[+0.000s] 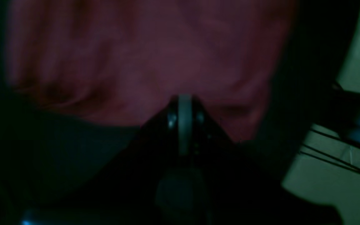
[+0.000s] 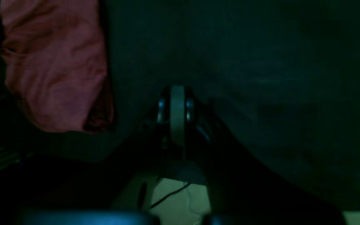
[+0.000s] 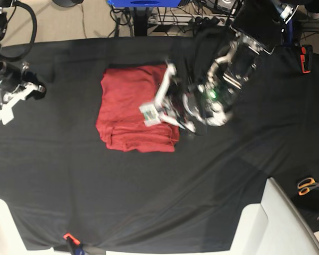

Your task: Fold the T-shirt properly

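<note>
Both grippers are closed and empty: left gripper [image 3: 149, 114] over the T-shirt [image 3: 130, 106], right gripper [image 3: 4, 112] well apart. Soft, thin knit looks limp; pinch its edges.

- My left gripper [image 3: 149, 114] hangs over the T-shirt's [image 3: 130, 109] right edge, blocking that side.
- Its left and near sides have bare black tablecloth [image 3: 149, 196].
- Scissors [image 3: 308, 185] lie far off.

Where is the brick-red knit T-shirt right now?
In the base view the folded brick-red knit T-shirt lies on the black tablecloth, a little left of centre toward the far edge. The shut left gripper is at its right edge.
</note>
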